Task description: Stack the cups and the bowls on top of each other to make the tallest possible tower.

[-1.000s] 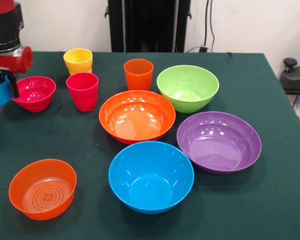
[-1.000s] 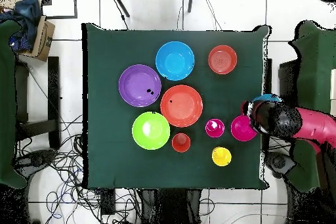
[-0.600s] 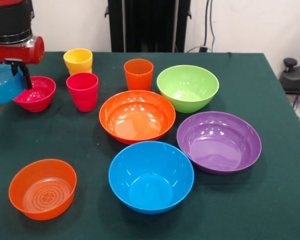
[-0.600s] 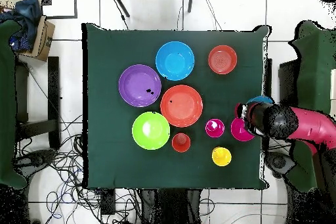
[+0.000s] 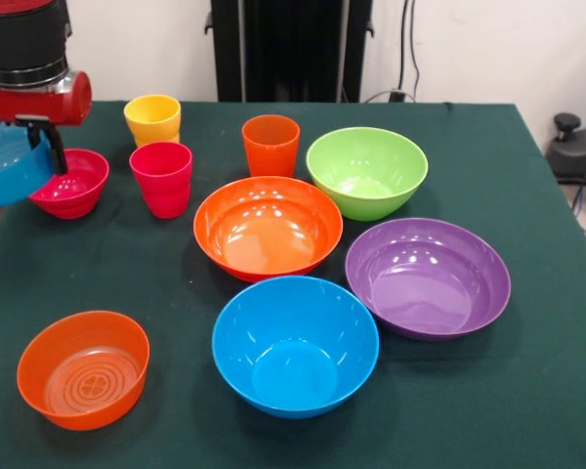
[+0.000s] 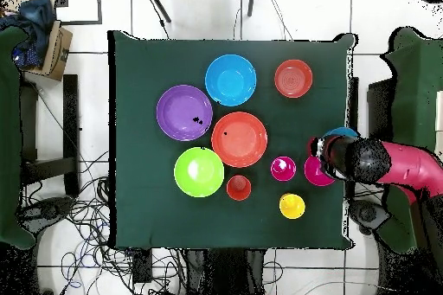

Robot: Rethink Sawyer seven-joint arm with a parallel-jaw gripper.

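The gripper [image 5: 37, 147] clasps the translucent blue bowl [image 5: 10, 166], cut off at the edge, partly hiding the magenta bowl [image 5: 73, 184].

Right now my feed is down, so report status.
Gripper shut on translucent blue bowl, lifted beside magenta bowl. No tower yet. Three cups, other bowls apart on table. Nothing obstructing.

Bowls [image 5: 269, 227] glossy plastic – tablecloth [image 5: 547, 342] matt green fabric.
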